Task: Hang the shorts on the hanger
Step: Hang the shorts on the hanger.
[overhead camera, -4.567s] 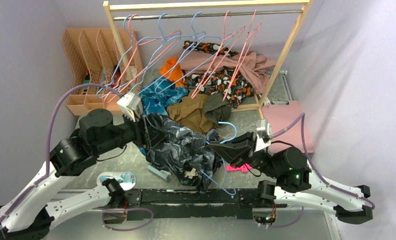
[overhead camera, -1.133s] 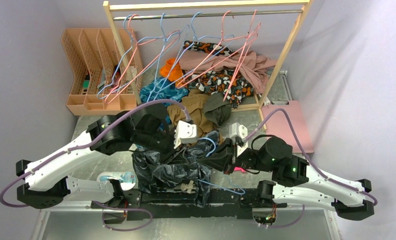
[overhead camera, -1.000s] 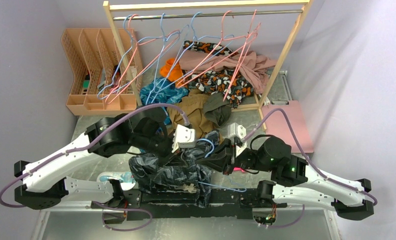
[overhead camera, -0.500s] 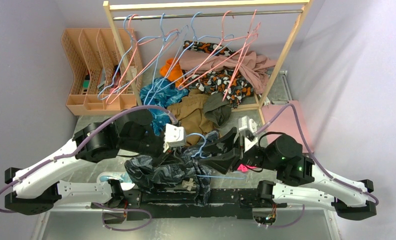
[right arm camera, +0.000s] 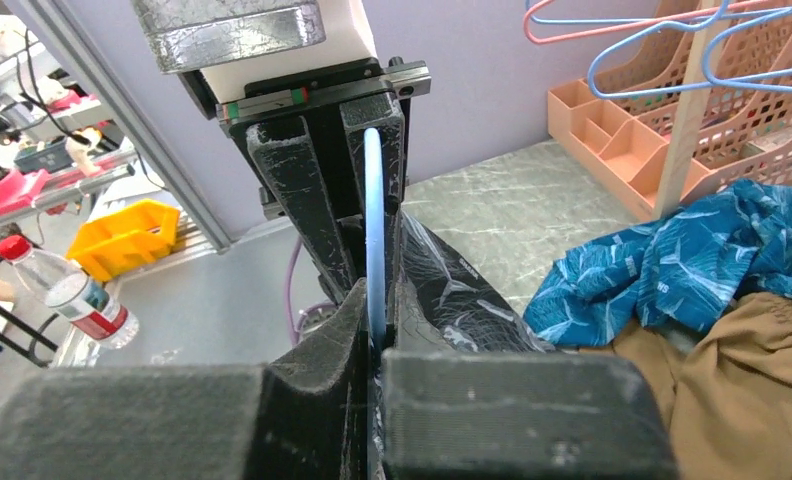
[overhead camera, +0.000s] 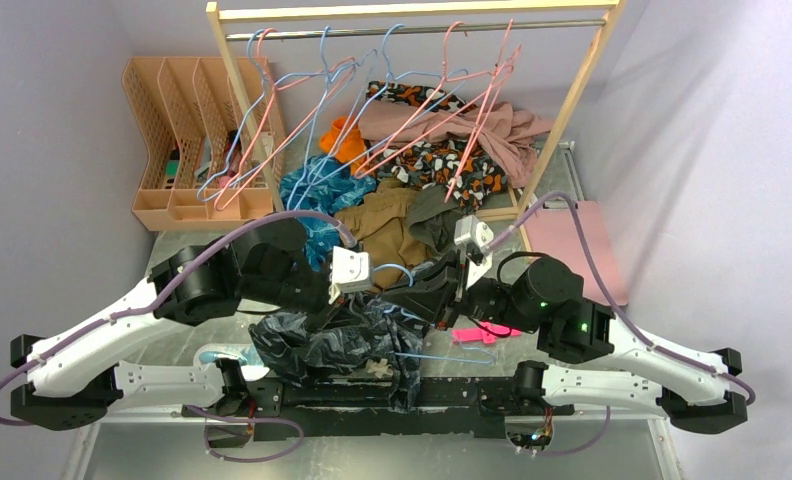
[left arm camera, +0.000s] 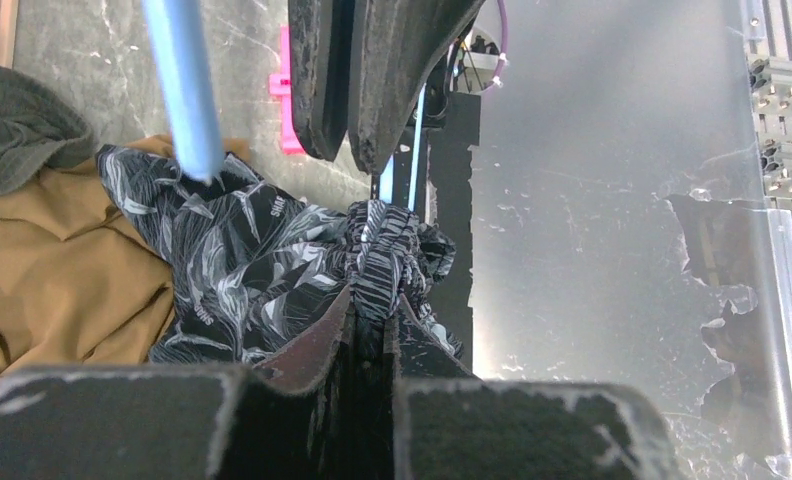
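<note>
Grey marbled counter (overhead camera: 497, 238) is crowded toward the back, where a wooden rack (overhead camera: 572, 100) and heaped clothes close off the far side. My left hand (left arm camera: 372, 335) is clamped on a gathered fold of the shorts (left arm camera: 252, 260), which lie bunched at the counter's near edge, partly over the black rail (overhead camera: 302, 392). My right hand (right arm camera: 375, 330) pinches the blue hanger (right arm camera: 374, 220) tight, its wire reaching across the shorts. Both hands nearly meet. A brown garment (left arm camera: 52, 270) touches the shorts on the far side. Some bare counter shows behind my right wrist, and a pink clip (overhead camera: 472, 335) lies just beside the hanger.
</note>
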Robot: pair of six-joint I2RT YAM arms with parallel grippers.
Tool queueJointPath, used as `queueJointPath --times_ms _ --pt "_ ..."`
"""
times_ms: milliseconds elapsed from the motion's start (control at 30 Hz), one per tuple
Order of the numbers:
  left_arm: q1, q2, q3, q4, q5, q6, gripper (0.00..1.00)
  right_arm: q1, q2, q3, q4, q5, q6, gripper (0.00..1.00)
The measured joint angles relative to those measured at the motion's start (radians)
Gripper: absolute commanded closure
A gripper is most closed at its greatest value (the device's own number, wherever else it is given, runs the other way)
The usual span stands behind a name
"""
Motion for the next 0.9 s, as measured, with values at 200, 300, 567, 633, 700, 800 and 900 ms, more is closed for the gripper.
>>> queueJointPath --times_ms 200,300,567,633,700,800,900 --pt "0.000 -0.006 0.000 0.040 0.012 -0.017 0.83 0.000 -0.032 -0.034 0.066 -0.012 0.006 1.00" --pt "0.000 -0.009 0.000 0.064 0.025 -0.030 0.83 0.000 -0.037 -0.053 0.114 -0.021 0.012 1.00" --pt "0.000 0.010 0.020 0.121 0.066 -0.061 0.76 0.000 -0.026 -0.072 0.200 -0.036 0.027 1.00" --pt "0.001 0.019 0.029 0.134 0.077 -0.068 0.75 0.000 -0.025 -0.075 0.211 -0.037 0.028 1.00" --pt "0.001 0.027 0.034 0.146 0.087 -0.074 0.75 0.000 -0.025 -0.079 0.220 -0.038 0.030 1.00" --pt "0.001 0.032 0.035 0.164 0.094 -0.082 0.74 0.000 -0.025 -0.080 0.229 -0.037 0.032 1.00" --pt "0.002 0.034 0.034 0.183 0.097 -0.088 0.74 0.000 -0.025 -0.085 0.243 -0.037 0.033 1.00"
